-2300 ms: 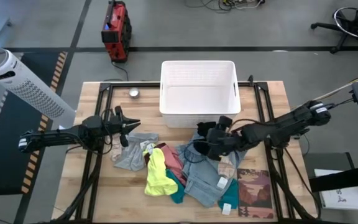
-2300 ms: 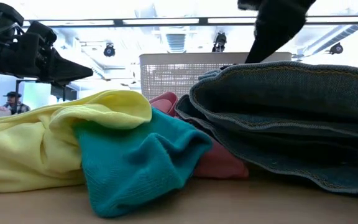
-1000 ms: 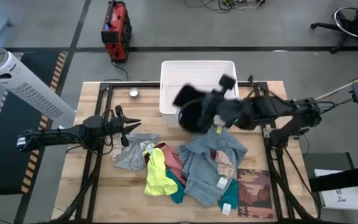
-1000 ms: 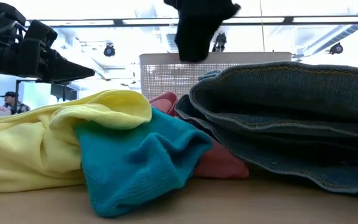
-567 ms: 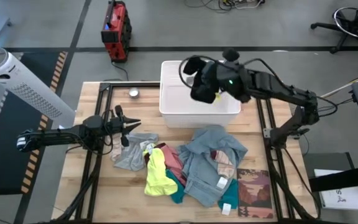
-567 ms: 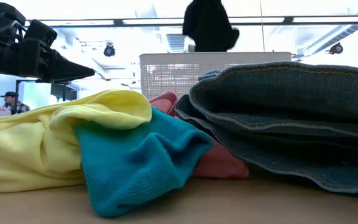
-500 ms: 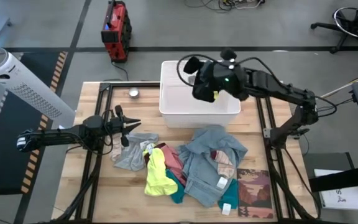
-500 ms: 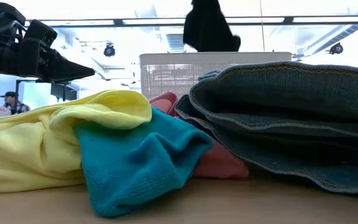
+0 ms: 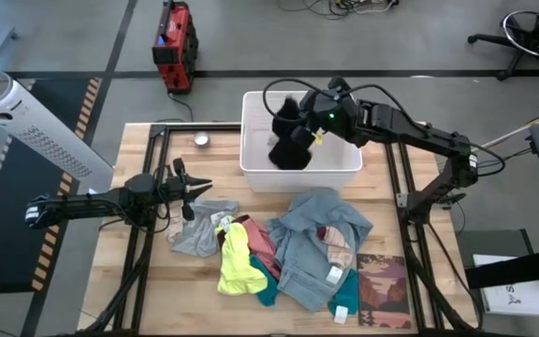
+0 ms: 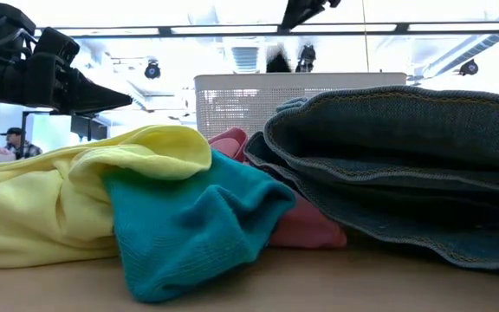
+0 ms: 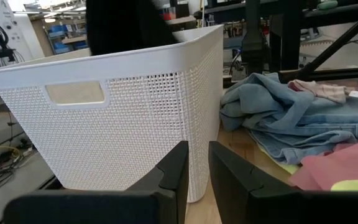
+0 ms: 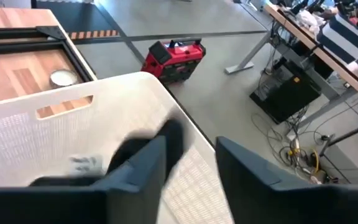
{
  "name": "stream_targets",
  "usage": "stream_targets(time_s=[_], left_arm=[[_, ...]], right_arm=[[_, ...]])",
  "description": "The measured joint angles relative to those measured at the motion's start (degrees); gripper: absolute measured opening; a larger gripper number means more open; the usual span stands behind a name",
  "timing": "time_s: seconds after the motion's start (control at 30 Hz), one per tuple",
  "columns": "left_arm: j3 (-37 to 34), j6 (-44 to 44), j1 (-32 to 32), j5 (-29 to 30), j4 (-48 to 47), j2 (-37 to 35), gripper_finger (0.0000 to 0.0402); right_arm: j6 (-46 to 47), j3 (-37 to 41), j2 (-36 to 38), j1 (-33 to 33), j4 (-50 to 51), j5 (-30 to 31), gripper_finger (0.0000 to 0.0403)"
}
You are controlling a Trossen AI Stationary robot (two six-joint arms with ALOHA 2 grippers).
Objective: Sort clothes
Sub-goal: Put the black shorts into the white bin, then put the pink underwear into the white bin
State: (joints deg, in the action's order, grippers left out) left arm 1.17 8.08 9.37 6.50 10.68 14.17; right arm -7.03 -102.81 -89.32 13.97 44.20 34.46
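Observation:
A black garment [image 9: 288, 145] is dropping loose into the white basket [image 9: 344, 161]; its top just shows over the rim in the low view [image 10: 277, 62]. My right gripper [image 9: 299, 106] hangs open above the basket, apart from the garment [image 12: 160, 146]. The heap of clothes [image 9: 279, 248] lies on the table's near half: a neon yellow piece [image 9: 237, 262], a denim piece [image 9: 312, 239], teal [image 10: 189, 225], pink and grey pieces. My left gripper [image 9: 204, 183] is shut and empty, level over the table left of the heap, pointing at the basket [image 11: 135, 118].
A reddish-brown printed mat [image 9: 385, 290] lies at the table's near right corner. A small metal round thing [image 9: 201, 140] sits left of the basket. A white tower fan [image 9: 36, 122] stands off the table's left. Black frame rails [image 9: 157, 140] run along the table's edges.
My right gripper has lifted the black garment off the heap, swung it up and toward the far edge over the basket, and let it go. The garment is falling from the fingers into the basket.

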Motion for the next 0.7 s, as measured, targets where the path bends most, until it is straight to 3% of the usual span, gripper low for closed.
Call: stream_targets(time_s=[0.17, 0.27, 0.5, 0.7], left_arm=[[0.00, 0.00, 0.00, 0.00, 0.00, 0.00, 0.0050], [0.00, 0.00, 0.00, 0.00, 0.02, 0.00, 0.0050], [0.00, -0.11, 0.00, -0.02, 0.02, 0.00, 0.0050], [0.00, -0.20, 0.00, 0.00, 0.03, -0.02, 0.0050]], right_arm=[[-2.63, -0.01, 0.80, -3.08, 0.10, -0.75, 0.0203], [-3.23, -0.05, 1.71, -7.05, 0.14, -5.19, 0.0224], [3.17, 3.39, 0.06, -16.40, 0.50, -27.69, 0.0223], [6.93, 10.51, -5.35, -21.76, -6.32, -30.06, 0.0220]])
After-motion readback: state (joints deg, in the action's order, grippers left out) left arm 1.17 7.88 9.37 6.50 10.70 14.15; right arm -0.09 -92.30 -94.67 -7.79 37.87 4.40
